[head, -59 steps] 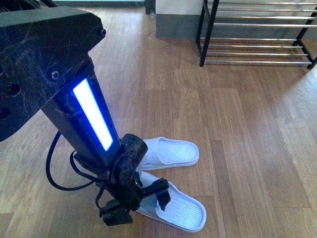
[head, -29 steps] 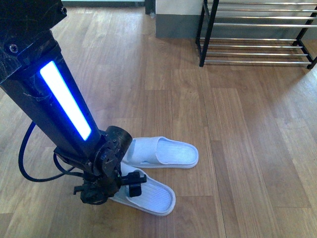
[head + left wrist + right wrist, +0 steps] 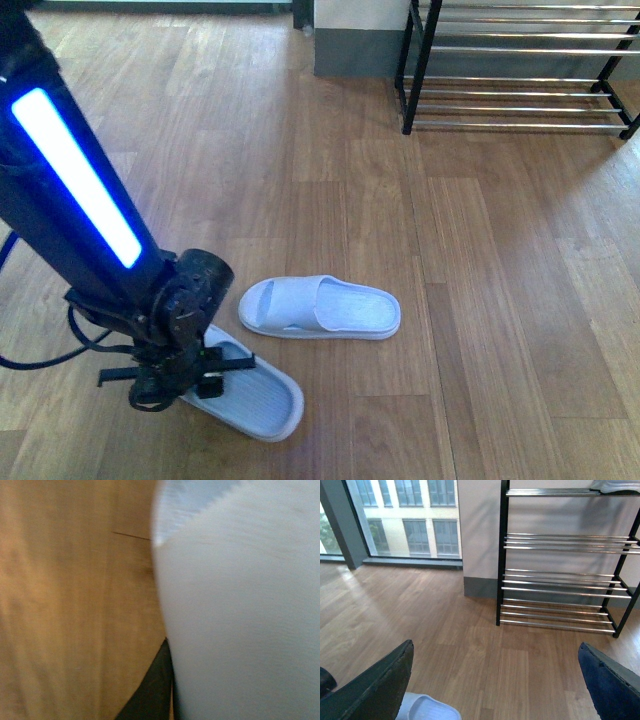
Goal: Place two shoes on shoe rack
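Observation:
The two shoes are white slippers on the wooden floor. One slipper [image 3: 330, 308] lies flat in the middle of the front view. The other slipper [image 3: 255, 398] is near the front left, with my left gripper [image 3: 197, 375] shut on its toe end. It fills the left wrist view as a pale blurred surface [image 3: 240, 605] beside one dark finger [image 3: 152, 695]. The shoe rack [image 3: 520, 100], black-framed with chrome bars, stands at the far right against the wall. My right gripper [image 3: 495, 680] is open and empty, facing the shoe rack [image 3: 560, 580], with a slipper [image 3: 427, 710] below it.
A grey-based white wall [image 3: 355, 45] stands behind the rack, with floor-length windows [image 3: 405, 515] to its left. A pale object [image 3: 615, 486] lies on the rack's top tier. My left arm with its blue light strip [image 3: 75, 175] crosses the left side.
My left arm has swung left and drawn the held slipper left with it, away from the other slipper. The other slipper has stayed in place.

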